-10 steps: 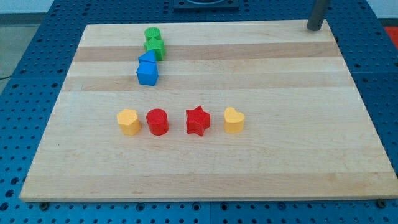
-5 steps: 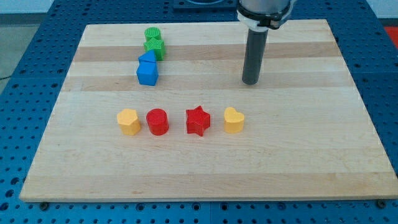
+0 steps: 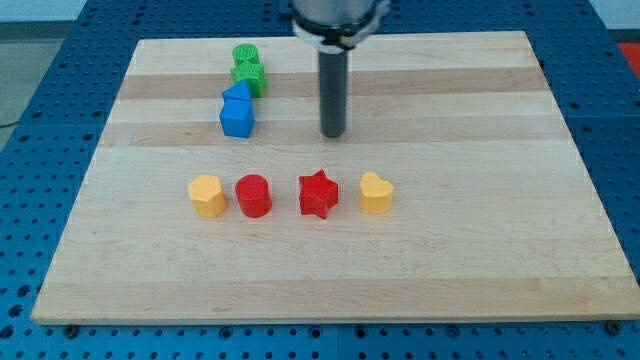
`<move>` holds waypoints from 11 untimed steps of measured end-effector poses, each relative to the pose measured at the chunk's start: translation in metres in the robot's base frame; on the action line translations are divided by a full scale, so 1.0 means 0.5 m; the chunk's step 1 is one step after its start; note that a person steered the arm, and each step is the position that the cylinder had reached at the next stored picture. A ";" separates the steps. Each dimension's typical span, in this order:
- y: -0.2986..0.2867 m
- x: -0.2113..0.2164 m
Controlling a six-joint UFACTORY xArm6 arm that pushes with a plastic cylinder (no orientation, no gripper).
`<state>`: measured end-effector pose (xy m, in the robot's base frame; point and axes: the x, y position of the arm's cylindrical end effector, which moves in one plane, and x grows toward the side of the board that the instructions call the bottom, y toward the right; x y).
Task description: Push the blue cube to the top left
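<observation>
My tip (image 3: 332, 134) — a bare rod, no claw to open or close — stands on the worktop (image 3: 480, 250) right of the blue cube (image 3: 237, 119), apart, likely lining up a leftward push.

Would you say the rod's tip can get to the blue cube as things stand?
Probably yes: my tip stands to the view's right of the blue cube, with only bare board between them.

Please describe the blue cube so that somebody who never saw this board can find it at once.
On the wooden board, find the column of four blocks near the view's top left. The blue cube is its lowest block, left of my tip.
</observation>
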<state>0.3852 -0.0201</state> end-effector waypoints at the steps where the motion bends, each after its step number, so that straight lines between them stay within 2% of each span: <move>1: -0.080 0.000; 4: -0.207 -0.054; 6: -0.248 -0.008; 8: -0.306 -0.013; 11: -0.330 -0.082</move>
<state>0.3440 -0.1853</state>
